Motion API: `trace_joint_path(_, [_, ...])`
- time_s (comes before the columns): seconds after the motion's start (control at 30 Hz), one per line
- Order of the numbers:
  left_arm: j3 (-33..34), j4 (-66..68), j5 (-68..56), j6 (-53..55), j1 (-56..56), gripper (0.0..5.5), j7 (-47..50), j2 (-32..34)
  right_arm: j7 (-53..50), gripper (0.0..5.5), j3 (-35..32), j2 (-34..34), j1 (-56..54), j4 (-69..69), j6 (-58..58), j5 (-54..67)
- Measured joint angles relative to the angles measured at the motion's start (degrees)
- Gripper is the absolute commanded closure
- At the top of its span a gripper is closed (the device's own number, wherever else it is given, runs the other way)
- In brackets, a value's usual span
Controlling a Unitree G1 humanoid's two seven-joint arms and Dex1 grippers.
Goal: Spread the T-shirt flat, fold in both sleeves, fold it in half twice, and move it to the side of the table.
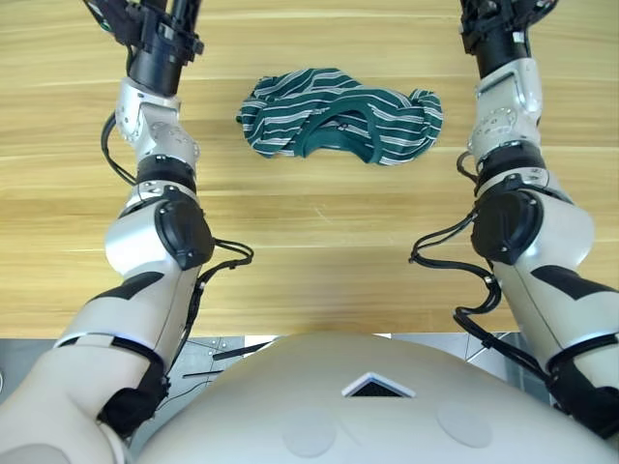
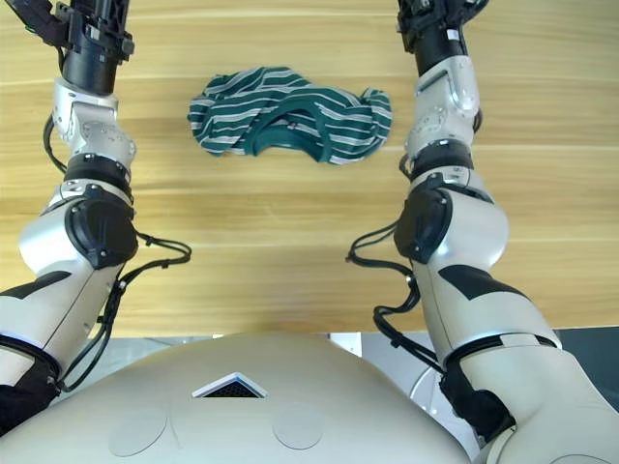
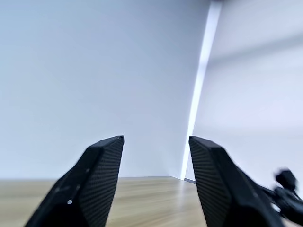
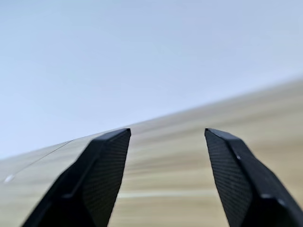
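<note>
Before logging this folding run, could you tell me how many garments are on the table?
1: a crumpled green striped T-shirt lies on the table, roughly centred; anything beneath it would be hidden.

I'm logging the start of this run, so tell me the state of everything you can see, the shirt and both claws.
T-shirt: crumpled in a heap on the table, not spread flat, nothing folded yet.
Left claw: open, nothing between its fingers.
Right claw: open, nothing between its fingers.
</note>
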Motion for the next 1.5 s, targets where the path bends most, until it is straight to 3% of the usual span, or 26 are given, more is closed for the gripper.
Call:
trace_joint_path(0.07, [-7.1, -8.4, 1.3, -4.5, 7.6, 2.96, -11.5, -0.2, 8.3, 2.6, 6.4, -0.8, 5.7, -8.0, -6.6, -3.1])
trace_joint_path(0.13, [-13.7, -13.6, 4.8, -8.9, 14.2, 2.96, -14.9, 0.6, 12.4, 2.6, 11.1, -2.2, 11.9, -13.6, -12.3, -5.8])
trace_joint_path(0.33, [-28.8, -25.0, 20.7, -21.1, 25.6, 2.96, -13.0, 7.9, 20.1, 2.6, 25.1, -7.9, 24.9, -25.0, -24.7, -14.5])
trace_joint_path(0.63, [-38.2, -36.2, 42.1, -25.4, 30.7, 2.96, 5.0, 17.4, 20.8, 2.6, 34.0, -13.3, 28.3, -28.1, -26.6, -17.2])
trace_joint_path(1.0, [-44.8, -32.3, 73.2, -19.6, 21.6, 2.96, 40.8, 26.7, 14.6, 2.6, 38.6, -17.6, 30.0, -29.2, -25.2, -25.3])
trace_joint_path(1.5, [-56.9, -17.4, 83.4, -10.0, 10.8, 2.96, 63.4, 30.0, 4.9, 2.6, 41.8, -17.2, 27.1, -20.8, -24.9, -29.7])
